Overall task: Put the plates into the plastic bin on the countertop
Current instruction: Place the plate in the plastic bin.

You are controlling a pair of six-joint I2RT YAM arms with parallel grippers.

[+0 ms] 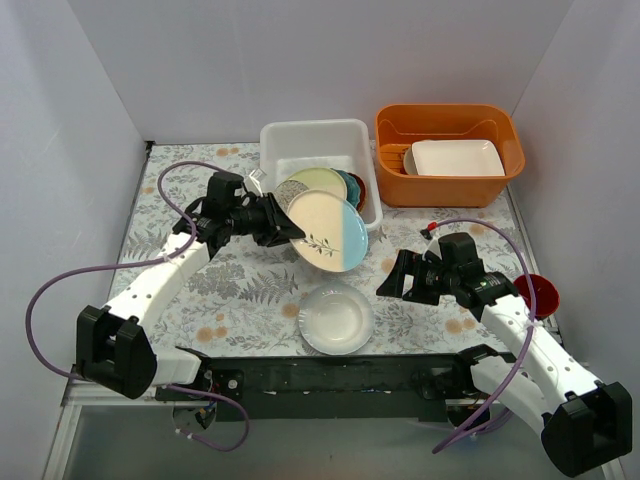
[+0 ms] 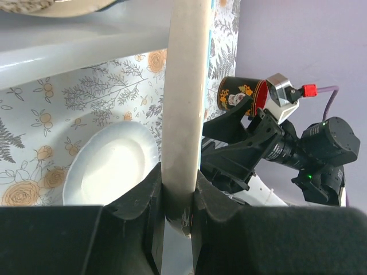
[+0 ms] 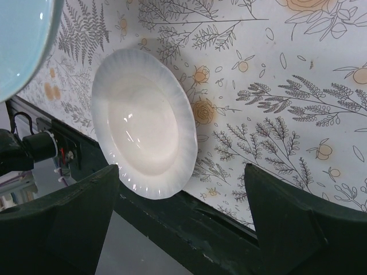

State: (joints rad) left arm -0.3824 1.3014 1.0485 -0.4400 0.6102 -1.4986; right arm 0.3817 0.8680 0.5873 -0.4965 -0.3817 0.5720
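Black, the left gripper (image 1: 283,222) clamps the rim of a cream and blue plate (image 1: 330,232), tilted at the front wall of the plastic bin (image 1: 310,132). Such an edge hold may slip, or the plate may hit the wall. A white plate (image 1: 337,318) lies on the countertop (image 1: 250,290); the right gripper (image 1: 392,282) stands wide, empty.

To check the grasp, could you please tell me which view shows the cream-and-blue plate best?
The top external view: the cream-and-blue plate shows most of its face, held by the left gripper. The left wrist view shows only its edge; the right wrist only a blue sliver.
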